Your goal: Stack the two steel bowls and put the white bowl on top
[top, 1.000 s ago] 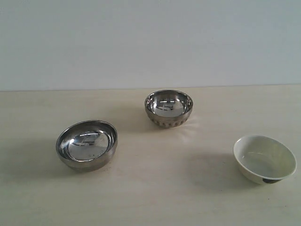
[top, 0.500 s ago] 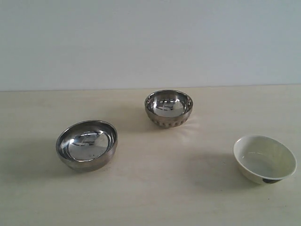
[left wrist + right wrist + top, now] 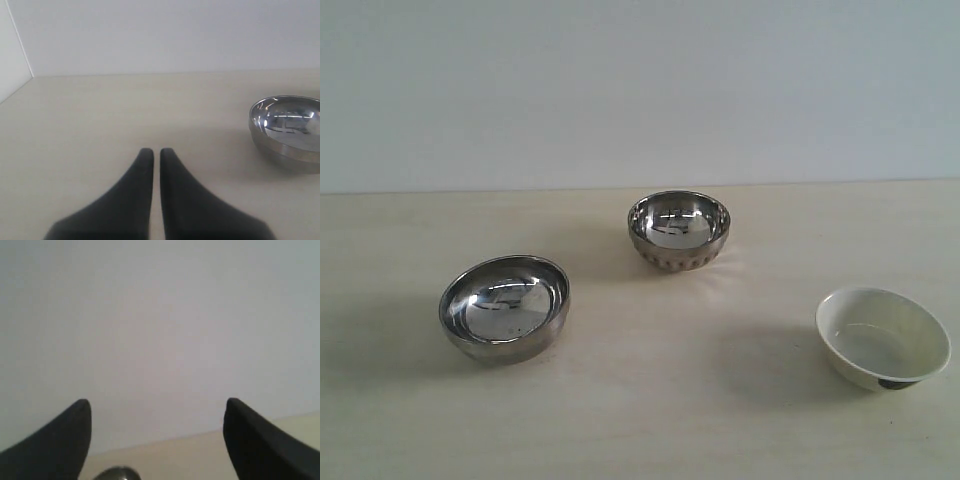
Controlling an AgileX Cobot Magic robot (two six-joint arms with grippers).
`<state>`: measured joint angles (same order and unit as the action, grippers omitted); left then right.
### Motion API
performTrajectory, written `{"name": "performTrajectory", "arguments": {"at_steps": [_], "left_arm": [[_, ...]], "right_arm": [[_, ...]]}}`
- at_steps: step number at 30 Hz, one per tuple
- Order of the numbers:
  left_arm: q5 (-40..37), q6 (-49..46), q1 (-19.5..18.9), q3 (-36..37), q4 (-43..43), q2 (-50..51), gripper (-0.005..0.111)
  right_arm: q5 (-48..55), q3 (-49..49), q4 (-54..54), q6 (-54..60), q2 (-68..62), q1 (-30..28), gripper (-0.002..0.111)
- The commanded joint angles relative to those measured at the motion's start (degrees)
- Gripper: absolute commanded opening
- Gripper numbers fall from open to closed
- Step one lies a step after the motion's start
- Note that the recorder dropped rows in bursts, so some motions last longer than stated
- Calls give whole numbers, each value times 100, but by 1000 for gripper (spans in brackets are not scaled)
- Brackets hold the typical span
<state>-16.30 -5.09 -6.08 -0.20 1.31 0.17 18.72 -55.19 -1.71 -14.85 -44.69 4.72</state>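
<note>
Steel bowls sit unstacked and apart on the bench (image 3: 660, 430): wider smooth steel bowl (image 3: 505, 308) at front left, smaller dimpled steel bowl (image 3: 679, 230) farther back near the middle. Off to the right, well apart from both, is the white bowl (image 3: 882, 337), upright, with a dark mark at its outer base. All three stand mouth up. The left gripper (image 3: 156, 152) is low over bare bench, jaws pressed almost together with only a thin slit, pinching nothing; a smooth steel bowl lies off to one side, not touching. The right gripper (image 3: 157, 410) has jaws spread wide, holding nothing, facing the pale wall (image 3: 160, 315); a sliver of metal rim shows between them.
</note>
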Motion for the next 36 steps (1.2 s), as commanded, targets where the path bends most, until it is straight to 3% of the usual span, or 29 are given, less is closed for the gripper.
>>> {"name": "performTrajectory", "arguments": {"at_steps": [1,5,8,21,24,28,36], "left_arm": [[37,65,-3,20,15,-17,4],[37,65,-3,20,15,-17,4],[37,65,-3,20,15,-17,4],[37,65,-3,20,15,-17,4],[37,65,-3,20,15,-17,4],[37,65,-3,20,15,-17,4],[37,65,-3,20,15,-17,4]], "right_arm": [[360,-222,-755,542,-1043,-18,70],[511,-227,-2271,1769,-1864,233,70],[553,-227,-2827,2320,-2487,709,70],[199,-1092,-3039,2395,-4758,3024,70],[-330,-1444,-3156,2373,-5421,3675,70],[-393,-1940,-3179,2228,-6318,3996,70],[-946,-2171,-3244,2139,-7151,3983,70]]}}
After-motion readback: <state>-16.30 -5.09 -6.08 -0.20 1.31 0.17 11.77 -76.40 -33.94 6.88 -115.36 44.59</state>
